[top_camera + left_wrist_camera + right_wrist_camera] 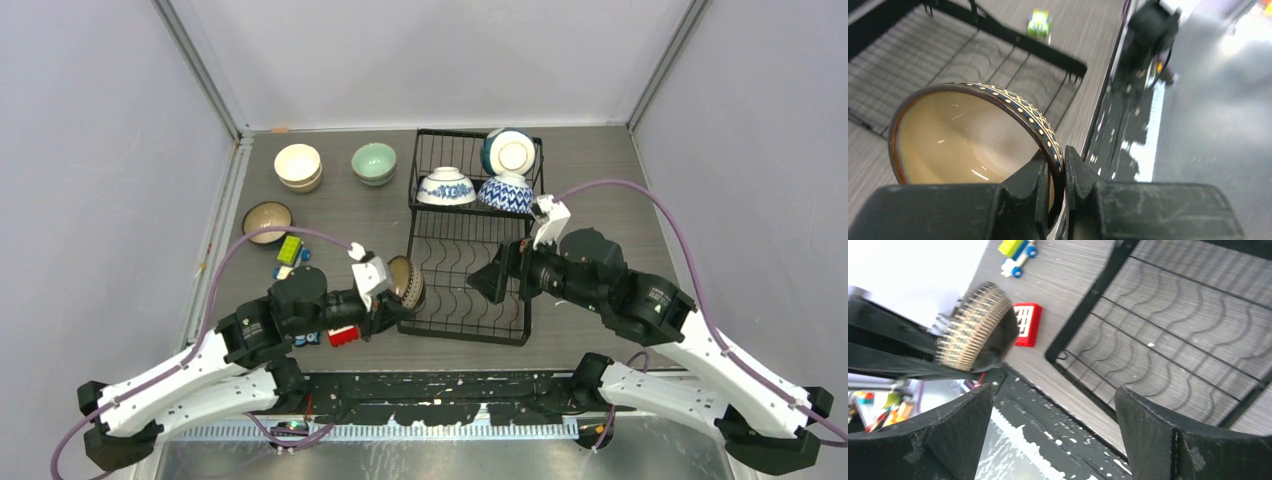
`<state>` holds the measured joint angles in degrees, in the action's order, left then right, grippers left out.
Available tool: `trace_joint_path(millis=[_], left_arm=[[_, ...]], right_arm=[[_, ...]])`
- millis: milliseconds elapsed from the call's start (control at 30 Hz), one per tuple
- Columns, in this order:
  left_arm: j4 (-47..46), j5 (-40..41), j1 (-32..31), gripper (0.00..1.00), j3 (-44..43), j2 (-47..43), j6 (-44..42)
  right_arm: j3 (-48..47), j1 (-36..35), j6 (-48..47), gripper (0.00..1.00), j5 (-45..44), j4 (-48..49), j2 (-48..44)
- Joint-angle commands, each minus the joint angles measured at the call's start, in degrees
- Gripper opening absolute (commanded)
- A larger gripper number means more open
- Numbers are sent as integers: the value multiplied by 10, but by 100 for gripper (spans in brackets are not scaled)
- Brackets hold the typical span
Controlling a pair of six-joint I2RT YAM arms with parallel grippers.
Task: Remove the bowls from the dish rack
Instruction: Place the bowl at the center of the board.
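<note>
dish rack [468, 336] holds three bowls [446, 188] up top; your left jaws clamp a patterned bowl [973, 135] by its rim, right jaws apart.

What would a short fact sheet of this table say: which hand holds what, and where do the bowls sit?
Left hand: shut on rim of brown dotted-band ceramic bowl, at the rack's left edge
Right hand: open, empty, over the lower tier
Black wire dish rack: upper basket holds white-and-blue bowl, blue patterned bowl, dark teal bowl on its side
Table, left of rack: cream bowl, pale green bowl, brown bowl
</note>
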<state>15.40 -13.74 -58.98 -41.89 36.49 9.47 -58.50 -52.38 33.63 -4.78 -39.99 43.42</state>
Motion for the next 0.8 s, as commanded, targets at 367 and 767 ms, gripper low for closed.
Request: trace_joint_path(millis=[367,767], left_arm=[[209,221,-213,0,-73,50,-352],[278,215,-235,0,-89,61,-410]], right_arm=[[-234,-70,-34,87,72,-100,233],[-382,-123,-69,79,-4,-220,398]])
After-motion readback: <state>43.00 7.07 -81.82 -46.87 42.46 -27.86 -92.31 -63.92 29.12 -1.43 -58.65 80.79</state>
